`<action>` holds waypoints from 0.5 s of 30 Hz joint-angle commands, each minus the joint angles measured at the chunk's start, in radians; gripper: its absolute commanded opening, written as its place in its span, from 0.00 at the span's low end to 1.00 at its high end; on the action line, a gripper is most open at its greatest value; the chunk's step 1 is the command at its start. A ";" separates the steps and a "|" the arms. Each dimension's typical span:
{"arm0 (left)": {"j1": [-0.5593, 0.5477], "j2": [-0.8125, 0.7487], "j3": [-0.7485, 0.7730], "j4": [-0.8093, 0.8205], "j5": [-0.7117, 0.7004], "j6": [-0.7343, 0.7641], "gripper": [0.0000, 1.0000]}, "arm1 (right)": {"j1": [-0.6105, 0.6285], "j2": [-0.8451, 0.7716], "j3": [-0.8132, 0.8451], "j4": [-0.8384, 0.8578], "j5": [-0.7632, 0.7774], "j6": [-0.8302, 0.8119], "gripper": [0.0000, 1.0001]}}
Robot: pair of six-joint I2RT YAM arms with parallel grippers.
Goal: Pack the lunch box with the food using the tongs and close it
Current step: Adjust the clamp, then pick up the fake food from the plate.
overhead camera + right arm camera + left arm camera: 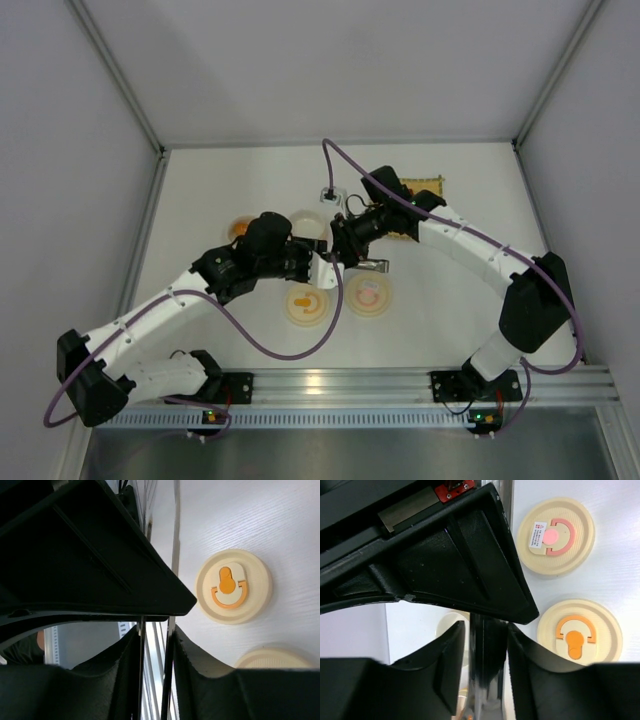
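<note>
The silver tongs [375, 266] hang over the middle of the table where both arms meet. My right gripper [345, 252] is shut on them; in the right wrist view its fingers [192, 665] press the two thin arms of the tongs [170, 650] together. My left gripper [315, 265] is opening around the tongs [487, 670], which fill the gap between its fingers [451, 665]. Behind the grippers, one cream bowl of the lunch box [305, 222] stands beside another holding an orange food piece [240, 228]. The other food is hidden.
Two flat cream lids lie in front of the grippers, one with an orange mark [308, 303] and one with a pink mark [369, 295]. A yellow mat [425, 185] sits at the back. Walls enclose the table.
</note>
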 commanded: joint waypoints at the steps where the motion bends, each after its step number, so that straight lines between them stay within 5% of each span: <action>1: -0.003 -0.018 0.018 0.037 -0.009 0.005 0.48 | 0.025 -0.022 0.031 0.002 -0.027 -0.028 0.28; 3: -0.003 -0.026 0.021 0.038 -0.013 0.002 0.59 | 0.025 -0.024 0.031 0.001 -0.016 -0.030 0.26; 15: -0.003 -0.193 0.133 -0.093 -0.056 -0.154 0.84 | -0.009 -0.062 0.034 -0.048 0.090 -0.065 0.18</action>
